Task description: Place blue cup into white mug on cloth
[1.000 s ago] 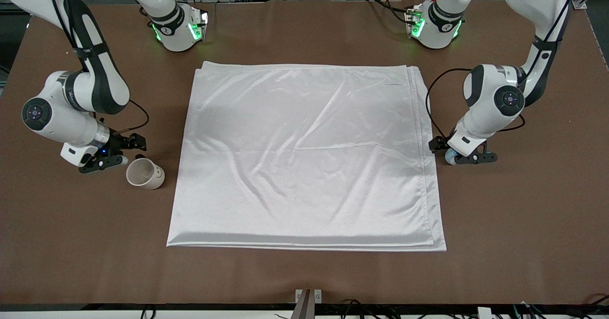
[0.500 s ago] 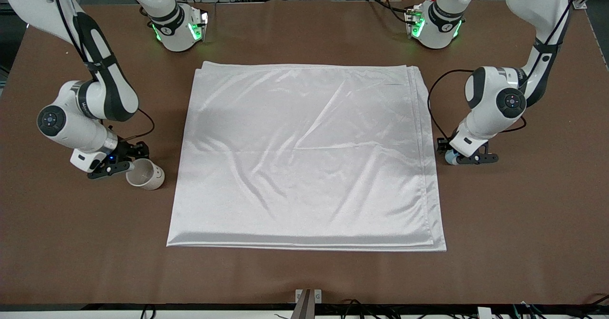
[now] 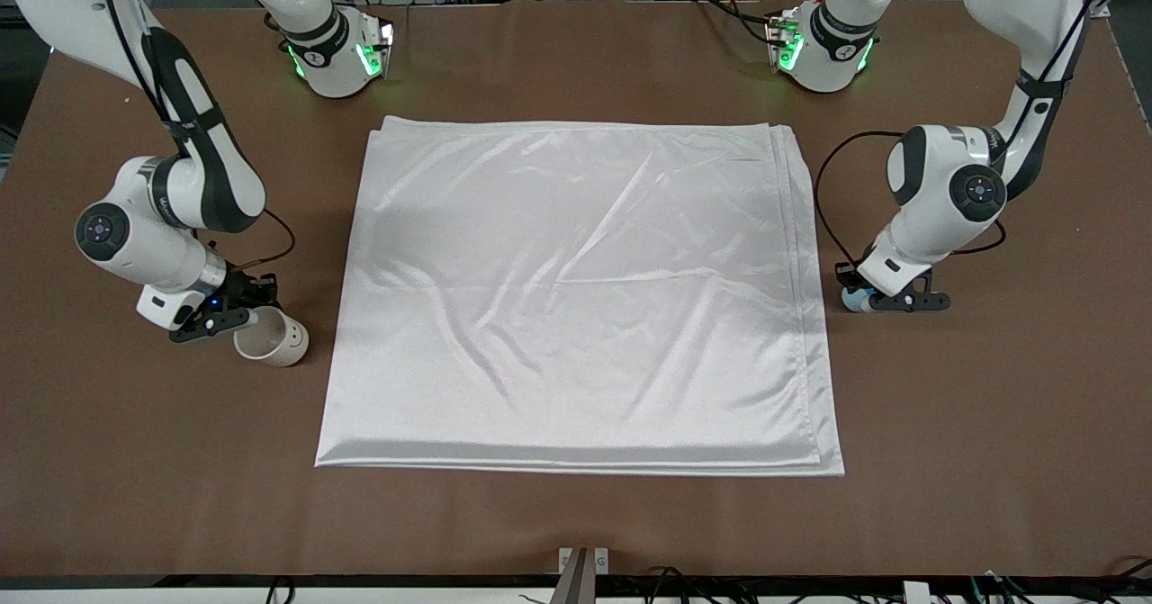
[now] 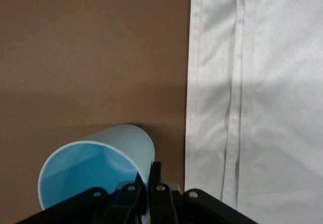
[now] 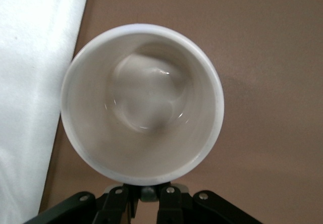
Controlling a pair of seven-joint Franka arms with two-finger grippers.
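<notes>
The large shiny white satin-like cloth (image 3: 576,293) lies spread and wrinkled in the middle of the brown table (image 3: 576,523), its layered folded edges showing toward the left arm's end. Neither cup is on it.

The small light-blue tapered plastic cup (image 3: 851,299) stands on the bare table just beside the cloth's edge at the left arm's end, mostly hidden under the arm in the front view. The left gripper (image 3: 886,302) is down at it. In the left wrist view the blue cup (image 4: 96,176) shows its open mouth and pale outer wall, with the left gripper (image 4: 144,193) clenched on its rim, 1 black finger inside the mouth and 1 outside against the wall. The cloth (image 4: 257,98) runs along beside the cup, apart from it by a strip of brown table (image 4: 91,52).

The small off-white ceramic mug (image 3: 271,338) sits on the table near the cloth's edge at the right arm's end, upright, small dark marks on its side. The right gripper (image 3: 236,312) is at its rim. In the right wrist view the white mug (image 5: 142,103) fills the frame, mouth open, and the right gripper (image 5: 145,196) grasps its rim at the bottom edge, jaws drawn in on the wall. The cloth (image 5: 30,82) lies just beside the mug
</notes>
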